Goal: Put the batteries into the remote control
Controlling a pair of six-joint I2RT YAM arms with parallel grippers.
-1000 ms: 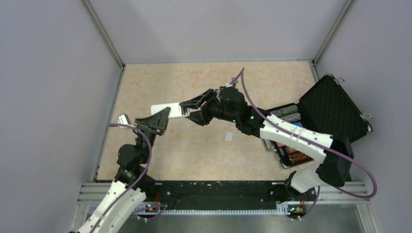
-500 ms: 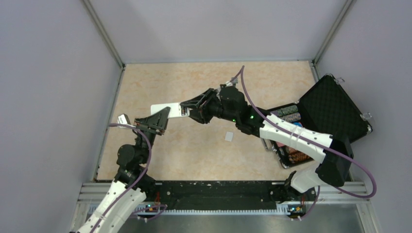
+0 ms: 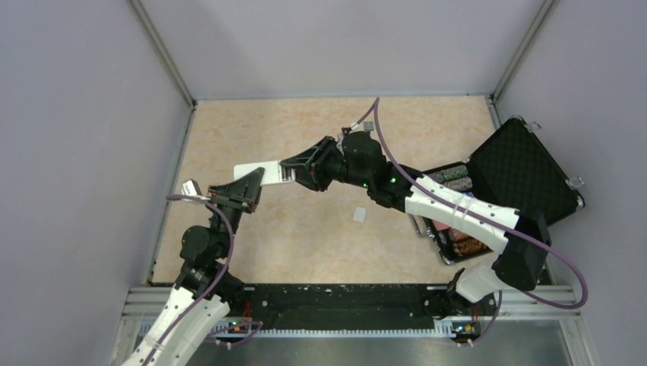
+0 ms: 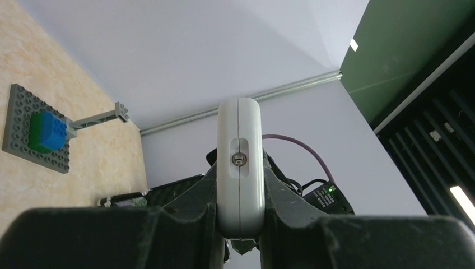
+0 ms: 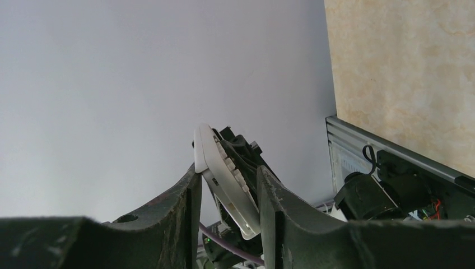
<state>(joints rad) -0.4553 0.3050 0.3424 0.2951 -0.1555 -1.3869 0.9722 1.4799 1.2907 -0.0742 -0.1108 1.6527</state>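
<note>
Remote control (image 3: 258, 169) over beige tabletop (image 3: 305, 236)

From above, the remote control (image 3: 254, 168) shows most of its white body; the rest is under the left tool (image 3: 255, 180) and right tool (image 3: 287, 171). Whether the right one pinches it, I can't tell. The white scrap (image 3: 359, 214) on the counter (image 3: 305, 244) is too tiny to name, and the right arm (image 3: 458, 210) covers part of the case (image 3: 526, 175)
</note>
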